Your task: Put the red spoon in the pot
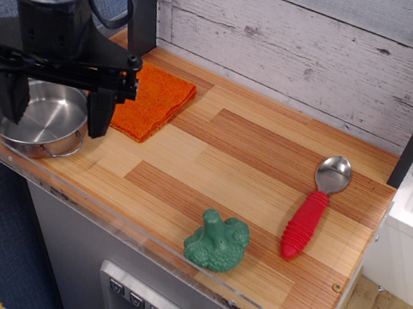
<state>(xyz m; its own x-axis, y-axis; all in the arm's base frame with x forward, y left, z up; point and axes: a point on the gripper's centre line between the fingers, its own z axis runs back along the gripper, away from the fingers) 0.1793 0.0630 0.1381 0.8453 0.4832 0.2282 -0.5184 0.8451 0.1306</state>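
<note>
The red spoon [312, 209] lies flat on the wooden table at the right, red ribbed handle toward the front, shiny metal bowl toward the wall. The pot [40, 120] is a shallow steel pot at the table's front left corner, empty inside. My gripper [53, 112] hangs open above the pot, its two black fingers spread wide, one over the pot's left rim and one at its right rim. It holds nothing. The spoon is far to the right of the gripper.
A folded orange cloth [152, 100] lies just right of the pot, near the back. A green toy broccoli [217, 241] sits at the front edge, left of the spoon. A clear plastic lip runs along the table's front edge. A plank wall stands behind.
</note>
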